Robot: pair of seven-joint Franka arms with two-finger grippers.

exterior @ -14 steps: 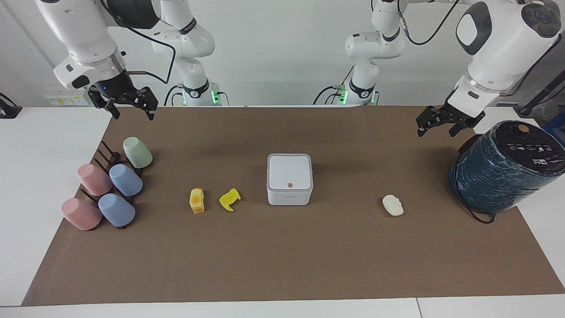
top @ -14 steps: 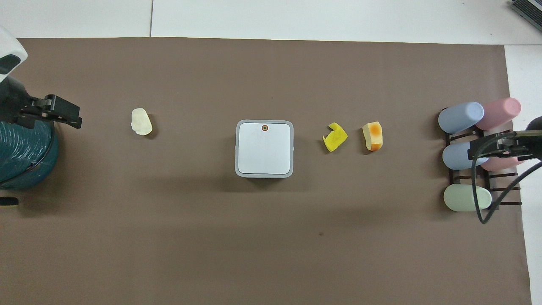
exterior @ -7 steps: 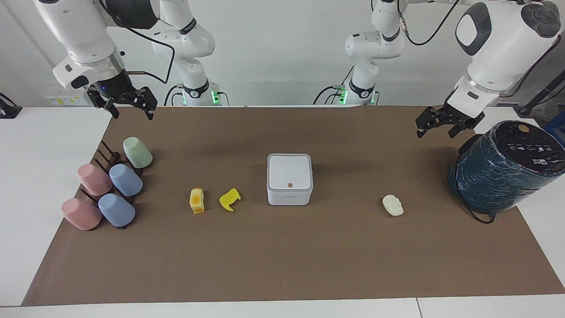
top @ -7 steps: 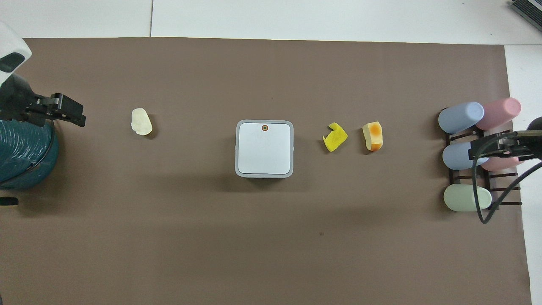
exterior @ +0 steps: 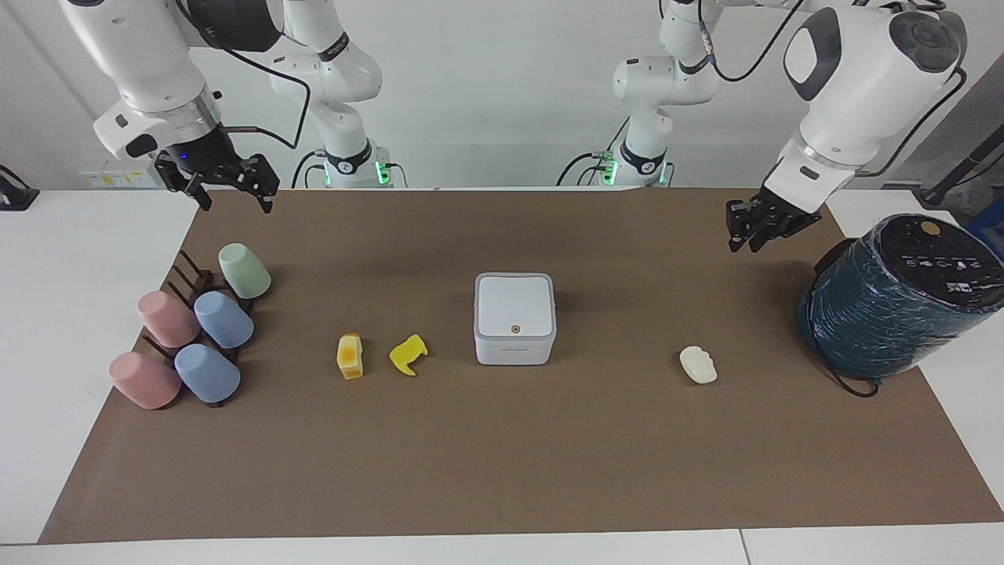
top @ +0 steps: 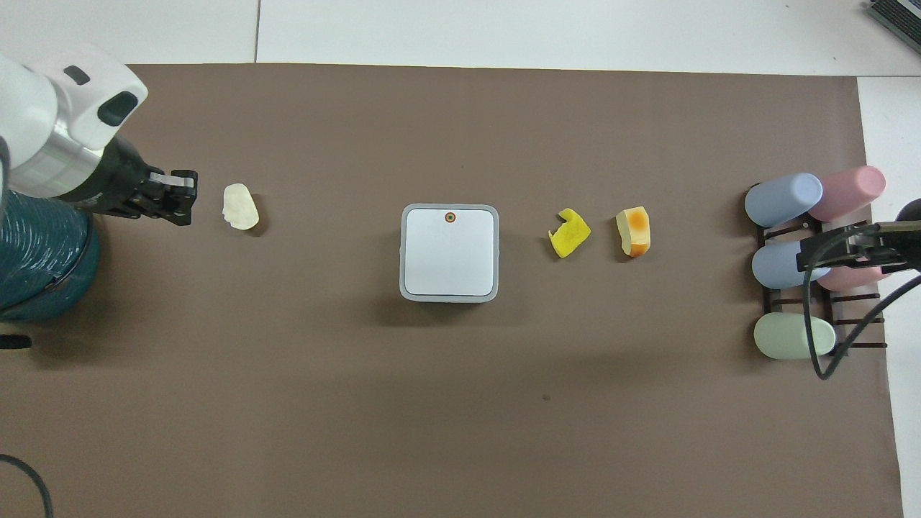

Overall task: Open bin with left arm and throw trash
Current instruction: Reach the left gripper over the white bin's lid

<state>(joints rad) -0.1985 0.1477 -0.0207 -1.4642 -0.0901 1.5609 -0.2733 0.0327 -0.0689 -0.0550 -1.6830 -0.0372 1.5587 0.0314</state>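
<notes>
The white bin (exterior: 514, 318) stands shut in the middle of the brown mat, with an orange dot on its lid; it also shows in the overhead view (top: 449, 252). The yellow-orange block (exterior: 350, 356) (top: 634, 231) and the bright yellow scrap (exterior: 408, 355) (top: 570, 233) lie beside the bin toward the right arm's end. The off-white lump (exterior: 697, 365) (top: 240, 206) lies toward the left arm's end. My left gripper (exterior: 745, 231) (top: 180, 198) is nearly shut and empty, raised over the mat between the teal cylinder and the lump. My right gripper (exterior: 231, 192) (top: 813, 252) waits open and empty above the cup rack.
A big dark teal wrapped cylinder (exterior: 894, 298) (top: 36, 266) stands at the left arm's end of the table. A dark rack with several pastel cups (exterior: 196, 329) (top: 791, 259) sits at the right arm's end. The brown mat (exterior: 502, 455) covers the table.
My left arm has swung its gripper away from the teal cylinder toward the off-white lump and turned its wrist. The right arm and all the objects have stayed still.
</notes>
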